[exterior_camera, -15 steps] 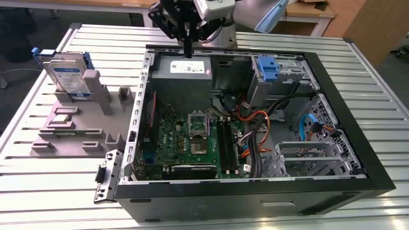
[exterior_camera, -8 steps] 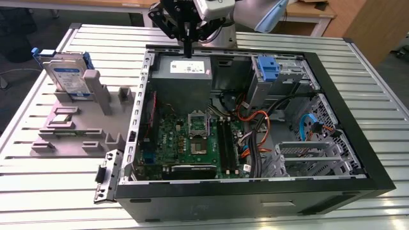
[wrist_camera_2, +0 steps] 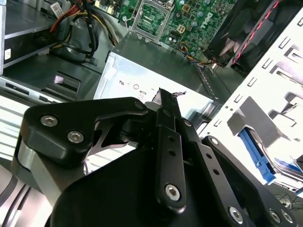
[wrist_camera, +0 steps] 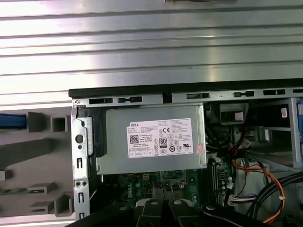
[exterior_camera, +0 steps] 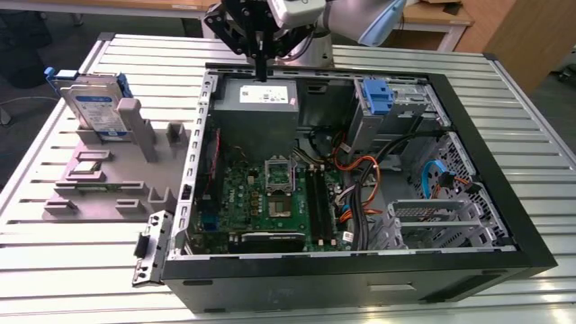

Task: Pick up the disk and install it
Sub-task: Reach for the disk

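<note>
Disk [exterior_camera: 94,108] upright in grey holder [exterior_camera: 117,179] at exterior view's left, outside computer case [exterior_camera: 504,202], not yet picked. Gripper [exterior_camera: 261,71] well apart, over power supply [exterior_camera: 256,101], fingers pressed together, empty. Pickup and install both seemingly left

Robotics lab or workshop: a robot arm [exterior_camera: 360,20] hung over an open computer case [exterior_camera: 504,229] that lay on its side on a slatted metal table [exterior_camera: 54,270], its motherboard [exterior_camera: 270,196] and cables [exterior_camera: 360,182] bared. Beside the case, a grey jig [exterior_camera: 108,189] held a disk [exterior_camera: 97,111] upright and smaller parts in its slots. Behind the table stood wood-topped desks [exterior_camera: 439,15] on a plain grey floor [exterior_camera: 36,81].
</note>
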Controlling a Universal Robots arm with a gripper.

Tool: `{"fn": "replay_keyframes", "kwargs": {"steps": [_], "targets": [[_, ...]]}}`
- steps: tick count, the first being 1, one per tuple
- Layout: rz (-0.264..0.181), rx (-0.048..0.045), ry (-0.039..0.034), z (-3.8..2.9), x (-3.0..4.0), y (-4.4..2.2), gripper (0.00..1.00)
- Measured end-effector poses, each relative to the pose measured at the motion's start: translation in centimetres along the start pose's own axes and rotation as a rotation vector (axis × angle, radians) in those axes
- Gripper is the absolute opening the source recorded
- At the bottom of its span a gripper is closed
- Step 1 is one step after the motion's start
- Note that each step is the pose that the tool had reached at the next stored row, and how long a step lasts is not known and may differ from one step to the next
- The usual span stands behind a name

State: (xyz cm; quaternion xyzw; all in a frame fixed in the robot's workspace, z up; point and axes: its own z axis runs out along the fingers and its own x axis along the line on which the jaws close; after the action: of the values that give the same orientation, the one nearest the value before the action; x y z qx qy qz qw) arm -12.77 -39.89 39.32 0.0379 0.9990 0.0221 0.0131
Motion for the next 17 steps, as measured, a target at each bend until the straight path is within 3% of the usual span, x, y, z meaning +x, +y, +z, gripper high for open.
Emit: {"fn": "replay_keyframes", "kwargs": {"steps": [10,17], "targets": [[0.0,0.0001,0.0,-0.02,1.46,-0.11,0.11],[0.0,0.0,0.0,-0.02,1.51,-0.11,0.11]]}}
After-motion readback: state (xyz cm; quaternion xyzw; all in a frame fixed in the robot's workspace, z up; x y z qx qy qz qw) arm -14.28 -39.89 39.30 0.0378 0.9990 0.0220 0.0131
